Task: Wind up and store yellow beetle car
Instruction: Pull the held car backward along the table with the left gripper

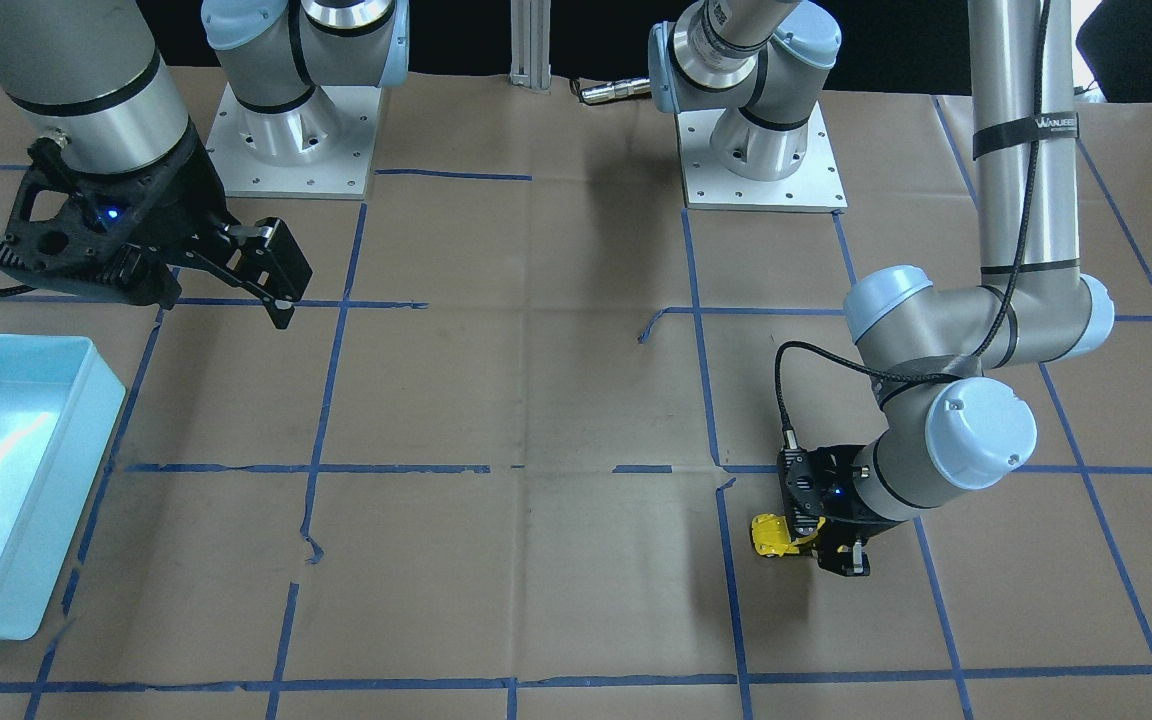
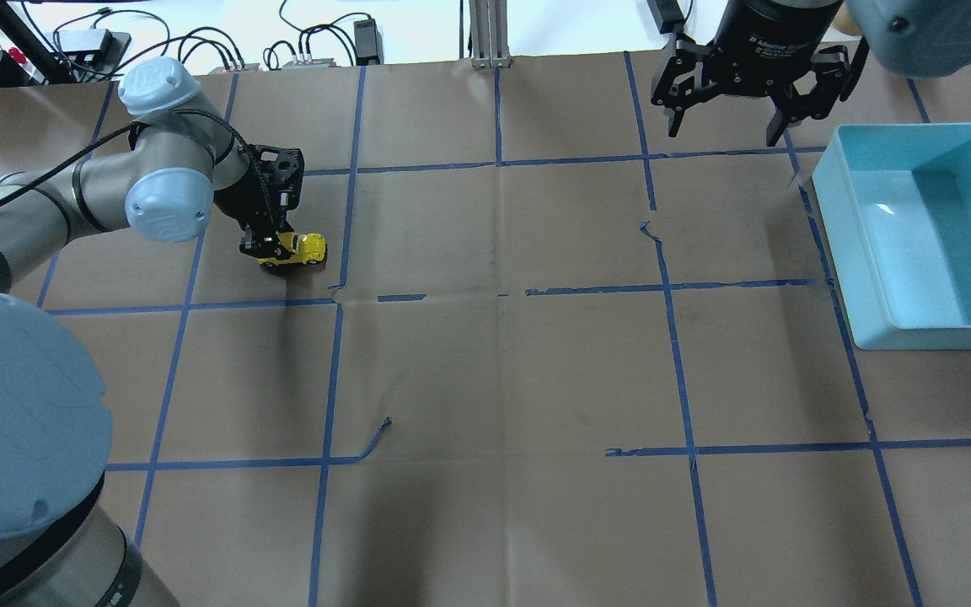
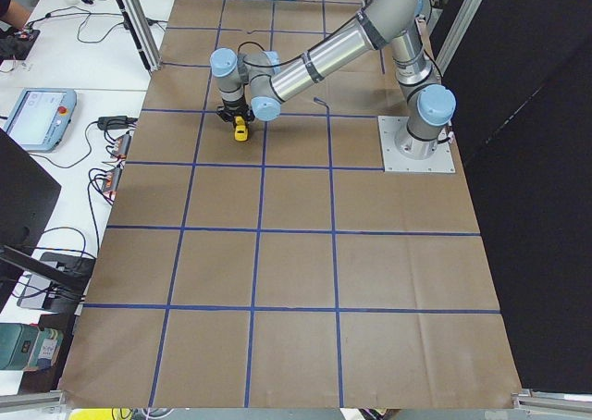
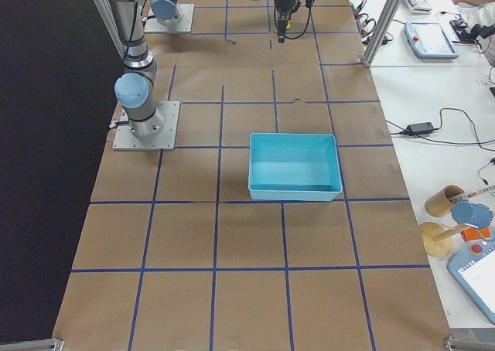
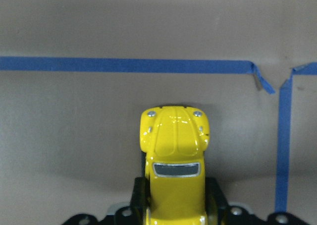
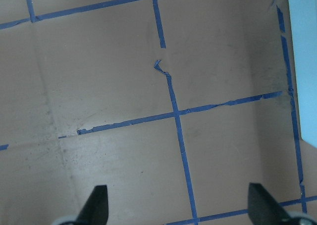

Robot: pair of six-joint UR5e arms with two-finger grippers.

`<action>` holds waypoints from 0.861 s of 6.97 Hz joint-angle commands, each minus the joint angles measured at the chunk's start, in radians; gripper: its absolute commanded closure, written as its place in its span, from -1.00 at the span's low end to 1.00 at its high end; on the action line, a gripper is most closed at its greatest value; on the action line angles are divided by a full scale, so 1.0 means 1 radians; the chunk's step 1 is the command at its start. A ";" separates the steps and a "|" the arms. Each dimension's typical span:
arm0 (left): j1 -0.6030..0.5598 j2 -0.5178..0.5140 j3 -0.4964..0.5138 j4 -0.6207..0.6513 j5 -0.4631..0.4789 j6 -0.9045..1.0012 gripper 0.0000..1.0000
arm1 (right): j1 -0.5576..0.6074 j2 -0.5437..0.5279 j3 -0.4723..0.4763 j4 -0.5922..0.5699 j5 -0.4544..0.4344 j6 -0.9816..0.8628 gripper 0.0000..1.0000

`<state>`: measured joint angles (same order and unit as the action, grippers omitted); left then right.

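Brown paper table (image 2: 502,379), yellow beetle car (image 5: 174,150) clamped rear-first in left pincer (image 2: 270,250), right pincer (image 2: 724,133) spread apart

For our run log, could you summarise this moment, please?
left gripper: shut on yellow beetle car | right gripper: open, empty | blue bin: empty | car not yet stored

Brown paper (image 2: 502,379) covered the table, marked into squares by blue tape lines (image 2: 686,371). One loose strip (image 2: 378,438) curled up left of centre in the overhead view. A light blue bin (image 2: 941,335) sat at that view's right edge, its open side up. In the right-side view, a white side table (image 4: 433,165) along the right edge carried a tablet-like pendant (image 4: 429,38), a black adapter (image 4: 421,127) with its cable, and two cardboard tubes (image 4: 443,200).
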<state>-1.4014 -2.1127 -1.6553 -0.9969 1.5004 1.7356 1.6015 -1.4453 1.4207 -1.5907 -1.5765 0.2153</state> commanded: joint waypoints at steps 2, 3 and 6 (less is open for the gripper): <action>0.021 0.000 0.000 0.000 0.000 0.024 0.99 | 0.000 0.000 0.003 -0.002 0.000 -0.004 -1.00; 0.030 0.000 0.000 0.000 0.000 0.025 0.99 | -0.001 0.000 0.003 -0.002 0.000 -0.007 -1.00; 0.033 0.000 0.000 0.000 0.000 0.052 0.99 | 0.000 0.000 0.003 -0.002 0.000 -0.005 -1.00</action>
<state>-1.3703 -2.1122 -1.6551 -0.9978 1.5012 1.7835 1.6012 -1.4460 1.4234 -1.5923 -1.5759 0.2101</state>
